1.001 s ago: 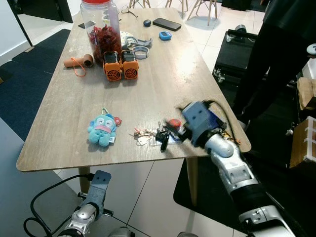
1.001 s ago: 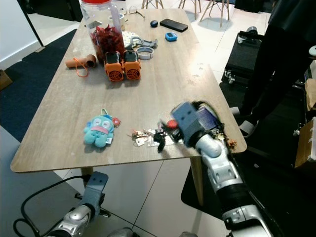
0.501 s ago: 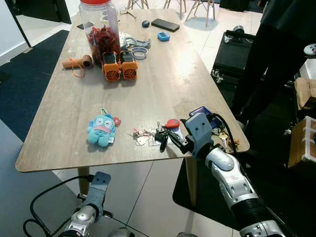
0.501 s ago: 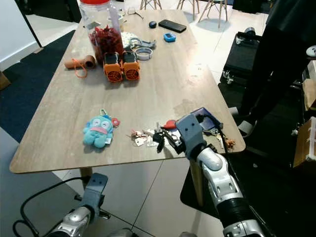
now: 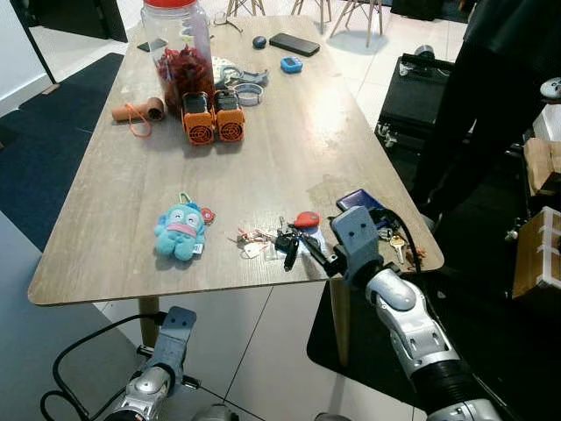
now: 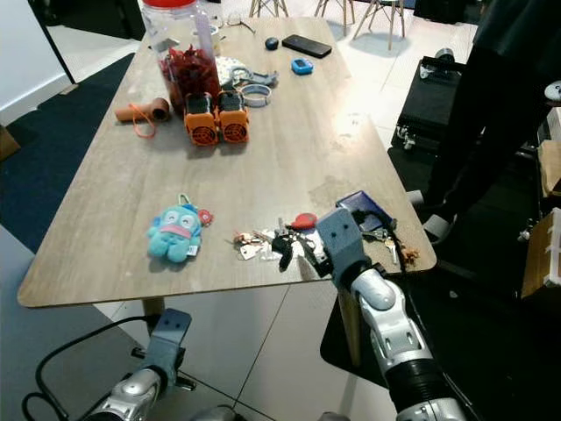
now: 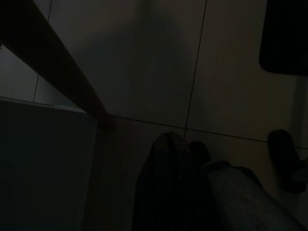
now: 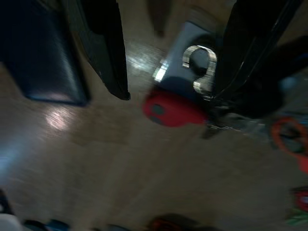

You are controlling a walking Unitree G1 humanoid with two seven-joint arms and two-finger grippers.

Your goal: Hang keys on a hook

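Observation:
A bunch of keys (image 5: 279, 239) with a red fob (image 5: 307, 218) lies on the wooden table (image 5: 131, 193), close to its near edge. My right gripper (image 5: 312, 250) reaches in from the right at table height. Its black fingers are open beside the bunch. In the right wrist view the right gripper (image 8: 173, 72) straddles the red fob (image 8: 173, 109) and a silver hook, and one fingertip (image 8: 118, 82) hangs just above the wood. Below the table's front edge hangs my idle left gripper (image 5: 180, 321).
A blue plush toy (image 5: 181, 231) lies left of the keys. A dark blue wallet (image 5: 358, 200) and more keys (image 5: 399, 248) sit by the right corner. Orange gadgets (image 5: 214, 117), a jar (image 5: 180, 48) and a phone (image 5: 294, 43) stand farther back. A person in black (image 5: 500, 96) stands right of the table.
My right arm has drawn back to the right and sunk toward the table edge, its blur gone. The keys lie where they were.

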